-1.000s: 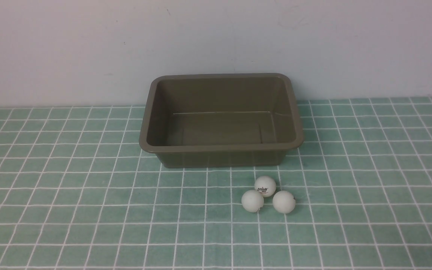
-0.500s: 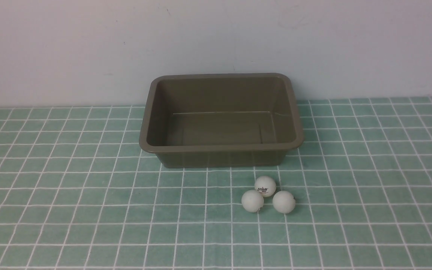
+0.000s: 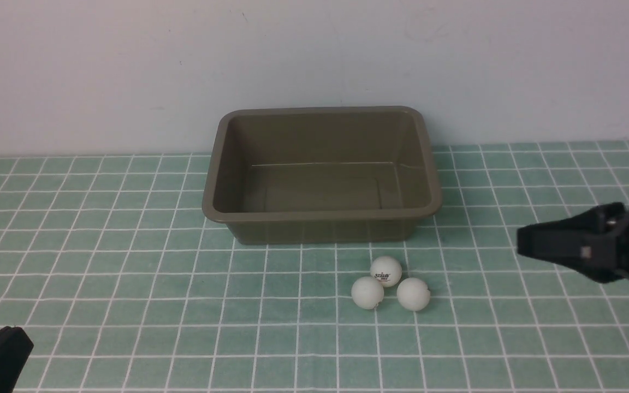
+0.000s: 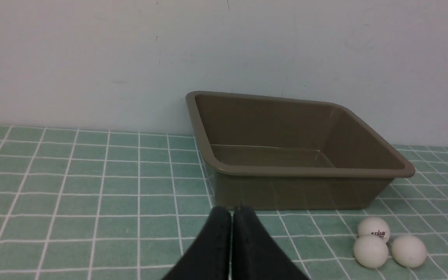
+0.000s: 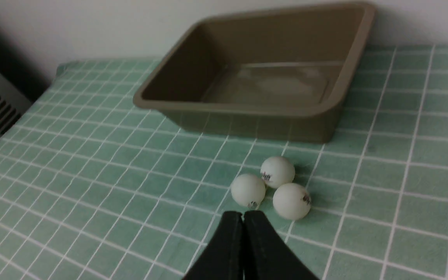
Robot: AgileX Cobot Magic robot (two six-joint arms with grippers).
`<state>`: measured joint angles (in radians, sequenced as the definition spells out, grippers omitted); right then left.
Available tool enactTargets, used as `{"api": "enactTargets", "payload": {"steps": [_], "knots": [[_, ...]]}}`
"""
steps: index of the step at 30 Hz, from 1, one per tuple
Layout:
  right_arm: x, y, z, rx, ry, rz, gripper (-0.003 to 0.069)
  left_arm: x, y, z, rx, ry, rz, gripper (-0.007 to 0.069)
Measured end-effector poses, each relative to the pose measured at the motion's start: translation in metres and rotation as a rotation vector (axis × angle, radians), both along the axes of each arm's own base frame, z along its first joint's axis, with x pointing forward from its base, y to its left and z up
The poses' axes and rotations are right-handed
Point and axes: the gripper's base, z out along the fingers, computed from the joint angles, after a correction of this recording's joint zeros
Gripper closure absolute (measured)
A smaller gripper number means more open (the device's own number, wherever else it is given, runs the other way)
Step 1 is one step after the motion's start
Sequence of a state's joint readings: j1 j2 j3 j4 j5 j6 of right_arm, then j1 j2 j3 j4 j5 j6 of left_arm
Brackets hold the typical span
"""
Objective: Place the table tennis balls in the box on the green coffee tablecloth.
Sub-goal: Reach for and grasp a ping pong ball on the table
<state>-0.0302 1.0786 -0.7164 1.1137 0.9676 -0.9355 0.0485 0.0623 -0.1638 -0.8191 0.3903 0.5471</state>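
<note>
Just three balls [image 3: 386,271] clustered before the box [image 3: 320,215].
Left pincer [image 4: 231,217] and right pincer [image 5: 243,218] both clenched, empty, above the cloth [image 3: 129,273].

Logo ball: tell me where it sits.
Front view: the logo ball sits right of centre on the tablecloth, between the box and two other balls.

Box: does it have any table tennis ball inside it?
No, the box holds nothing; all three table tennis balls lie on the green tablecloth just in front of it.
</note>
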Motion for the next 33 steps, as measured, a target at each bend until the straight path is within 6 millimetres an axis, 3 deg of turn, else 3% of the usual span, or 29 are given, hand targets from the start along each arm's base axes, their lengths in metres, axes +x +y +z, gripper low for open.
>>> {"api": "enactTargets", "payload": {"steps": [4, 9, 10, 13, 17, 22, 28, 33], "knots": [[0.02, 0.043, -0.005, -0.006, 0.054, 0.192, 0.067, 0.0, 0.0, 0.0, 0.0, 0.0, 0.0, 0.0632], [0.018, 0.095, -0.032, -0.21, 0.087, 0.428, 0.067, 0.0, 0.0, 0.0, 0.0, 0.0, 0.0, 0.0632], [0.018, 0.096, -0.033, -0.225, 0.085, 0.435, 0.067, 0.0, 0.0, 0.0, 0.0, 0.0, 0.0, 0.0632], [0.028, 0.091, -0.065, -0.454, 0.19, 0.361, 0.067, 0.0, 0.0, 0.0, 0.0, 0.0, 0.0, 0.0632], [0.043, 0.082, -0.08, -0.589, 0.239, 0.231, 0.067, 0.0, 0.0, 0.0, -0.008, 0.0, -0.001, 0.0632], [0.074, 0.085, -0.069, -0.645, 0.177, 0.109, 0.067, 0.0, 0.0, 0.0, -0.004, -0.002, -0.003, 0.0632], [0.091, 0.093, -0.062, -0.621, 0.141, 0.091, 0.0666, 0.0, 0.0, 0.0, -0.007, -0.002, -0.003, 0.0632], [0.099, 0.099, -0.07, -0.62, 0.17, 0.111, 0.0627, 0.0, 0.0, 0.0, -0.01, -0.003, -0.004, 0.0632]]}}
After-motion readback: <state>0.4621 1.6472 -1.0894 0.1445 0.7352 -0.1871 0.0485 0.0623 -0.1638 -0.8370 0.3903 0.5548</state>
